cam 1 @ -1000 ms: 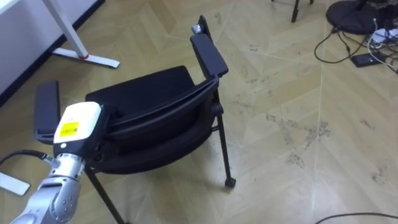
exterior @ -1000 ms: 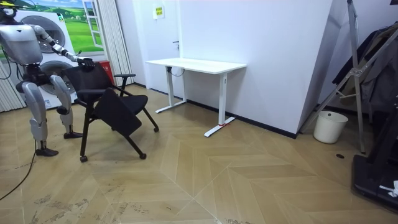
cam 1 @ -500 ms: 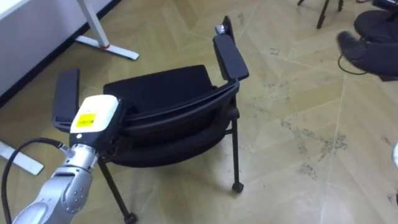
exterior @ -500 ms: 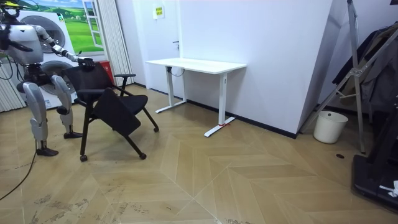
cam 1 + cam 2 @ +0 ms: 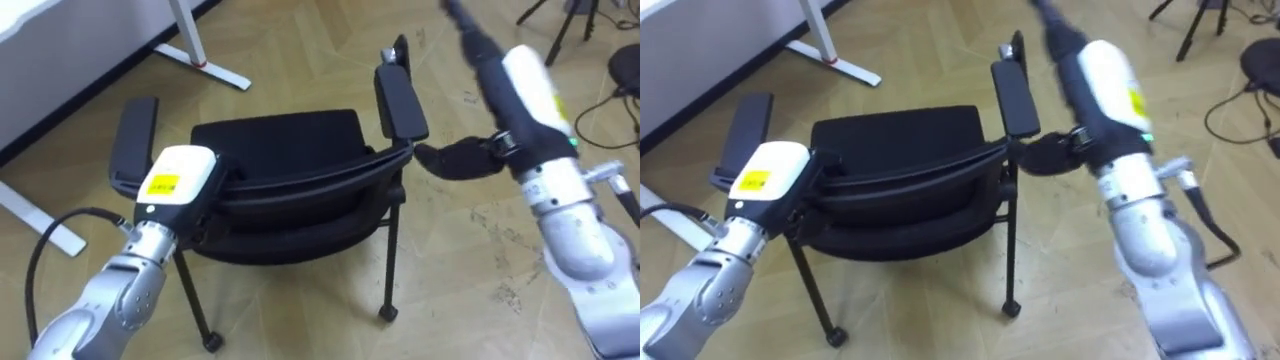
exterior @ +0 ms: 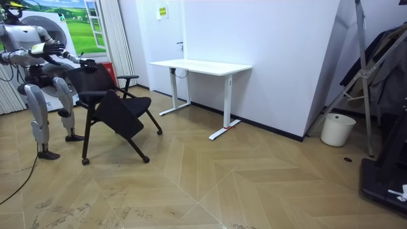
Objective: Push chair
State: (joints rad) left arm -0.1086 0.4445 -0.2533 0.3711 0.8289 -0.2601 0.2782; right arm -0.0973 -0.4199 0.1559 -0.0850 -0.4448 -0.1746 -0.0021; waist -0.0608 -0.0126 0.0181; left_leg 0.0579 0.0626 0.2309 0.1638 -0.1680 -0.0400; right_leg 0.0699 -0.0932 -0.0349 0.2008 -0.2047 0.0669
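A black chair (image 5: 285, 135) with two armrests stands before me on the wooden floor, its backrest (image 5: 300, 188) nearest to me. My left hand (image 5: 178, 178) lies on the backrest's left end, its white back turned up. From the right, my right hand (image 5: 462, 160) stretches out with straight dark fingers and points away beside the right armrest, only its thumb toward the backrest's right corner. In the room view I stand at the room view's left, behind the chair (image 6: 113, 105), with both arms raised toward it.
A white desk (image 6: 200, 65) stands against the wall beyond the chair, and its legs and feet (image 5: 205, 55) show at my upper left. Cables (image 5: 598, 100) lie on the floor at my right. A white bin (image 6: 337, 129) is far off.
My right arm has come in from the right and its hand is still short of the backrest's right corner. The left hand stays on the backrest. The camera has shifted.
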